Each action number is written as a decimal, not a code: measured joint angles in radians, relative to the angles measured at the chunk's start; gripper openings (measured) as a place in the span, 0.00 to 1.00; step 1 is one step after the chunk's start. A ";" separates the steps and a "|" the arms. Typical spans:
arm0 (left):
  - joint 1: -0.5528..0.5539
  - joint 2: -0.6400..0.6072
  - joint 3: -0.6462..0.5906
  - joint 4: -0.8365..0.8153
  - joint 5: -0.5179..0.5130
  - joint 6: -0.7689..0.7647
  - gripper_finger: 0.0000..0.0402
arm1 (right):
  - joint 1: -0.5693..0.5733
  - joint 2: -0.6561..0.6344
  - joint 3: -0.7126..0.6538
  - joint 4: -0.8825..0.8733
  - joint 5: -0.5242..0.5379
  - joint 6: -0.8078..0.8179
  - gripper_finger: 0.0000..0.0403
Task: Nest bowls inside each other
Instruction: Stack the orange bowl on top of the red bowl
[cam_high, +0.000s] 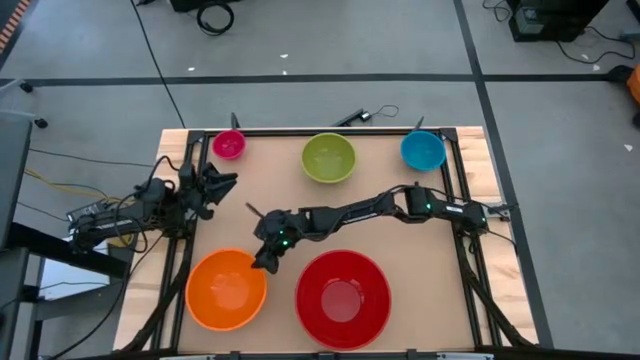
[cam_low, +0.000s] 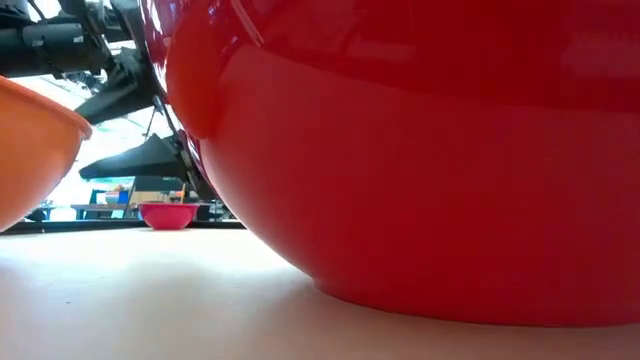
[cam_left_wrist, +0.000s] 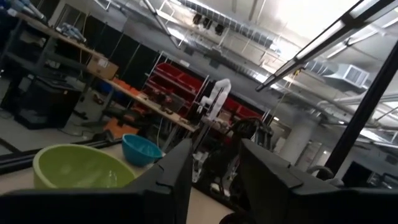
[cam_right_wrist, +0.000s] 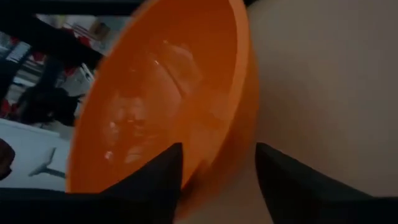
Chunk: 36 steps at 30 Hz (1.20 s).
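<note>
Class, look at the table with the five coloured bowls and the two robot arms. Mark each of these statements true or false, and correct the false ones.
1. The orange bowl sits inside the red bowl. False: they stand side by side, nothing nested.
2. The right gripper is at the orange bowl's rim, its fingers open either side of the rim. True.
3. The magenta pink bowl, lime green bowl and blue bowl stand in a row along the far edge. True.
4. The left gripper holds the magenta pink bowl. False: it is open and empty, near that bowl.
5. The red bowl is the smallest. False: it is the largest.
</note>
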 joint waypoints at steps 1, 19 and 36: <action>0.000 0.000 0.000 -0.008 0.000 0.000 0.34 | 0.001 -0.001 0.000 -0.016 0.006 -0.005 0.43; 0.000 -0.002 0.220 -0.148 -0.035 0.182 0.34 | -0.074 -0.162 -0.004 -0.118 0.239 0.014 0.06; 0.000 0.086 0.348 -0.506 -0.119 0.237 0.34 | -0.016 -0.671 -0.158 -1.150 0.290 -0.223 0.06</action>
